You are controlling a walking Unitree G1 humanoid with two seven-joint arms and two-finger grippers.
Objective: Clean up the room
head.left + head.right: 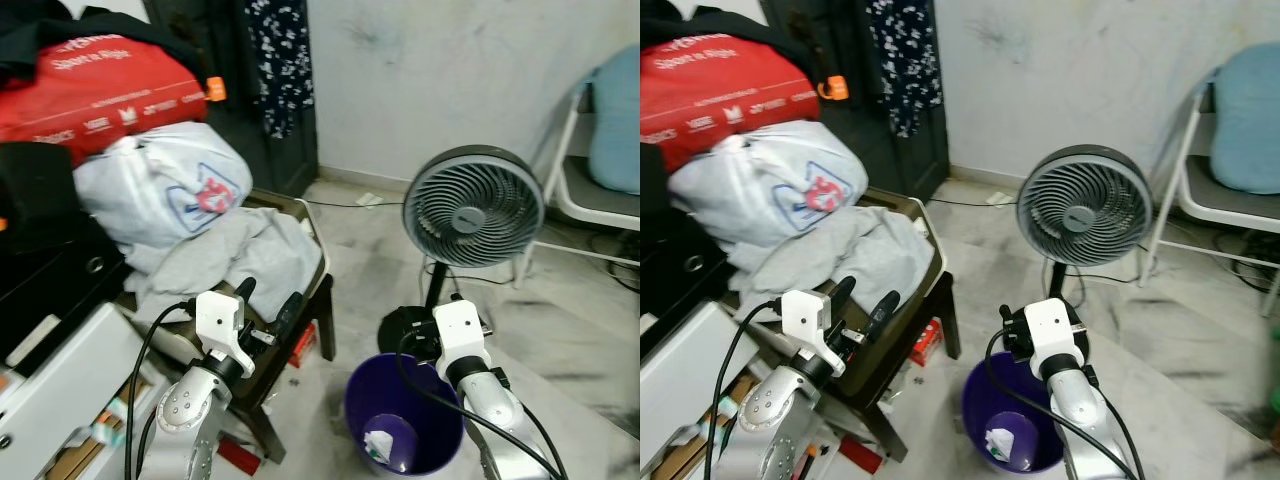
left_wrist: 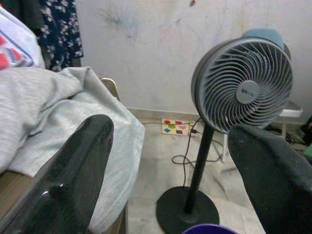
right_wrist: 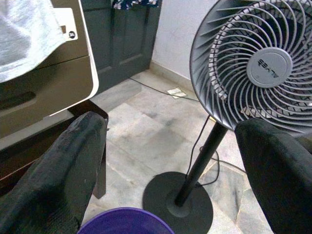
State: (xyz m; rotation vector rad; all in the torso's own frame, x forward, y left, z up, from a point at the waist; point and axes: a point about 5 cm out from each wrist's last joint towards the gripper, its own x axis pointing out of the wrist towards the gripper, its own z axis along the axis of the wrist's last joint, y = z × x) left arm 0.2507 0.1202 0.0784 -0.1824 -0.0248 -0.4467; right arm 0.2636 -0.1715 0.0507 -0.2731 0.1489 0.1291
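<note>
A purple bin point(image 1: 400, 395) stands on the floor just ahead of me, with a crumpled white scrap point(image 1: 381, 446) lying inside it. My right gripper point(image 3: 170, 146) hangs open and empty over the bin's far rim, facing the grey pedestal fan point(image 1: 473, 207). Raised beside the low table point(image 1: 318, 290), my left gripper point(image 1: 267, 302) is open and empty too, its fingers point(image 2: 73, 175) next to the grey cloth point(image 1: 235, 255) draped over the table's edge. A white plastic bag point(image 1: 160, 185) and a red bag point(image 1: 100, 95) are piled behind the cloth.
The fan's base point(image 3: 178, 207) and cable sit right behind the bin. A white folding chair point(image 1: 585, 195) with a blue cushion stands at the right. White drawers point(image 1: 60, 390) are at my lower left. A dark door and a floral garment point(image 1: 280, 60) are at the back.
</note>
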